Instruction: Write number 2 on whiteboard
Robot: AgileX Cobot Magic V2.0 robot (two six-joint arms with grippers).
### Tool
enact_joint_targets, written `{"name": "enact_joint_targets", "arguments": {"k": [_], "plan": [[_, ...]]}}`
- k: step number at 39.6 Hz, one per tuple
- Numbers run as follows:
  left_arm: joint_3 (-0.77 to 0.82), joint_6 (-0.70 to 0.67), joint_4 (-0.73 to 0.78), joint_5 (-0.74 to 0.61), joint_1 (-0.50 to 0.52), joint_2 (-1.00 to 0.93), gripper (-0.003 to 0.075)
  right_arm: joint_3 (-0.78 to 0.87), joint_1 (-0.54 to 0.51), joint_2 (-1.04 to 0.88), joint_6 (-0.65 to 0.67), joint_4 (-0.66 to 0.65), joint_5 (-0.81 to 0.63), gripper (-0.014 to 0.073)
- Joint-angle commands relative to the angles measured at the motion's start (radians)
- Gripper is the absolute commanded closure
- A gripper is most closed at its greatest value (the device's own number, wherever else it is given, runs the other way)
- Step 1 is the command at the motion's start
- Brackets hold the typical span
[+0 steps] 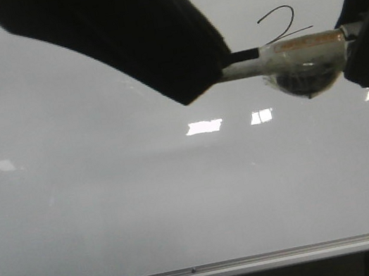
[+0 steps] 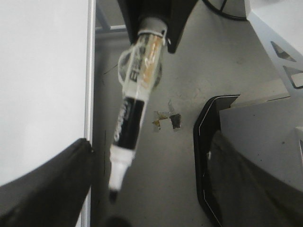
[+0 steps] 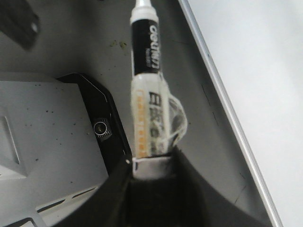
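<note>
The whiteboard (image 1: 111,208) fills the front view, with its silver frame edge (image 1: 194,273) along the bottom. A thin black number 2 (image 1: 284,22) is written on it at the upper right. My right gripper (image 1: 366,34) comes in from the right, shut on the rear end of a marker (image 1: 298,52) that lies level just below the 2 and points left. My left gripper (image 1: 201,70) is open, and the marker's front end sits between its spread fingers without touching. In the left wrist view the marker (image 2: 135,104) points into the open left gripper (image 2: 149,161). The right wrist view shows the right gripper (image 3: 151,165) clamped on the marker (image 3: 149,94).
Bright rectangular light reflections (image 1: 204,126) lie on the board's middle. The wrist views show the board's edge (image 2: 89,71) (image 3: 213,85), grey floor below it, a black device with a lens (image 3: 102,127) and pale grey structures (image 2: 284,28).
</note>
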Motion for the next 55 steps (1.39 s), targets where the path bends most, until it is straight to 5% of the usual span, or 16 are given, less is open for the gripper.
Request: {"name": "enact_joint_targets", "arguments": {"k": [1, 13, 27, 38, 55], "plan": [[-0.036, 0.035, -0.081, -0.06, -0.008, -0.01, 0.023, -0.033, 0.001, -0.02, -0.061, 0.07, -0.018, 0.0662], [-0.036, 0.044, -0.088, -0.073, -0.008, 0.022, 0.0332, -0.033, 0.001, -0.02, -0.067, 0.078, -0.028, 0.0662], [-0.036, 0.044, -0.09, -0.069, -0.008, 0.022, 0.0631, -0.033, 0.001, -0.02, -0.067, 0.079, -0.044, 0.0644], [-0.036, 0.042, -0.086, -0.064, -0.006, 0.022, 0.068, -0.033, -0.003, -0.023, -0.064, 0.063, -0.044, 0.0165], [-0.031, -0.165, 0.086, -0.061, 0.146, -0.08, 0.0675, -0.018, -0.331, -0.248, 0.049, 0.004, -0.006, 0.0111]]}}
